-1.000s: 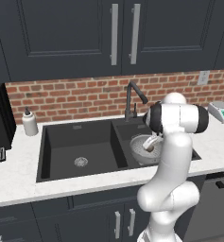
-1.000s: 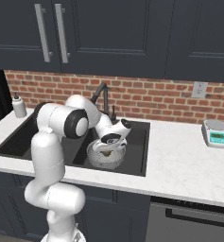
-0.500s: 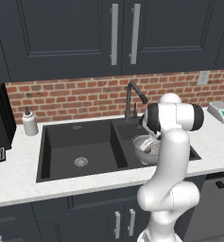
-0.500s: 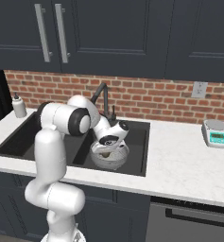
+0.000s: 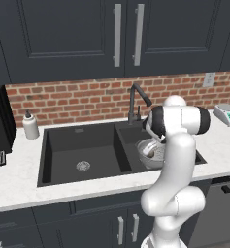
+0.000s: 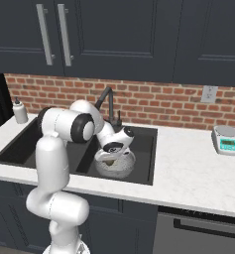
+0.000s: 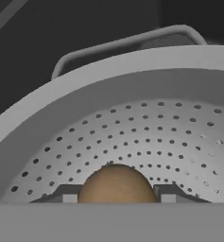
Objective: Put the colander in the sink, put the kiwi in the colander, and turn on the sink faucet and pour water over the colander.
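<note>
I count one colander sitting in the right basin of the sink, and one kiwi. My gripper is half-open down inside the colander, its fingertips clamped on either side of the kiwi.

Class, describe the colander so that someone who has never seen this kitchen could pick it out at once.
Find the black double-basin sink under the brick wall. In its right basin, beneath the dark gooseneck faucet, sits the colander. It is the one silvery round bowl there, dotted all over with tiny holes.
</note>
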